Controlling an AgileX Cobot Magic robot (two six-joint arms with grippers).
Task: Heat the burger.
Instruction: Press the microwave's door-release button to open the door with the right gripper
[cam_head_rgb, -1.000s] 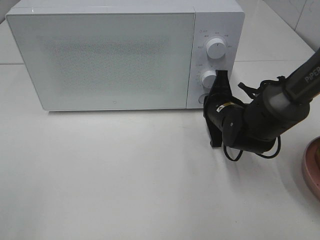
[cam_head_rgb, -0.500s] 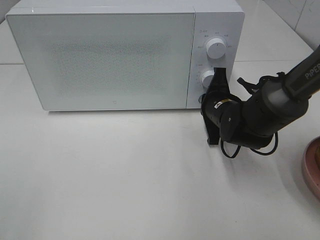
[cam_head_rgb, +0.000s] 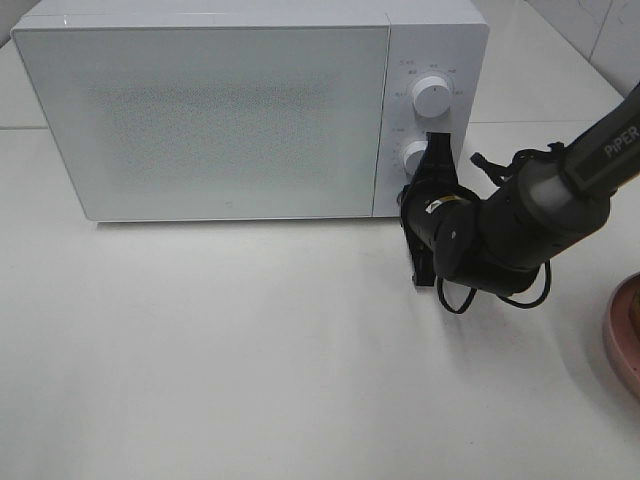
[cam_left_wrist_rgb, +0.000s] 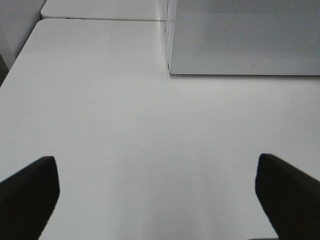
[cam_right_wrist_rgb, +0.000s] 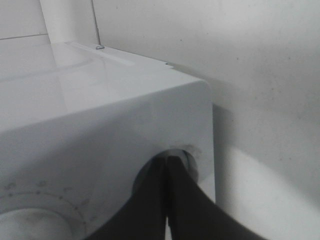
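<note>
Dark grey cylindrical right arm (cam_head_rgb: 565, 185): glossy black wrist housing, white "PiPER" lettering (cam_head_rgb: 620, 135), small yellow-white label (cam_head_rgb: 437, 207), looped black cables (cam_head_rgb: 487, 163). Slim matte-black right gripper (cam_right_wrist_rgb: 167, 165). Blunt black left gripper (cam_left_wrist_rgb: 159, 190).

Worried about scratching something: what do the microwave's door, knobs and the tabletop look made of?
Microwave door: white, glossy, dotted mesh showing through; likely glass or clear plastic. Knobs: smooth white, probably moulded plastic. Tabletop: white, hard-looking, faint sheen; laminate or stone, cannot tell.
</note>
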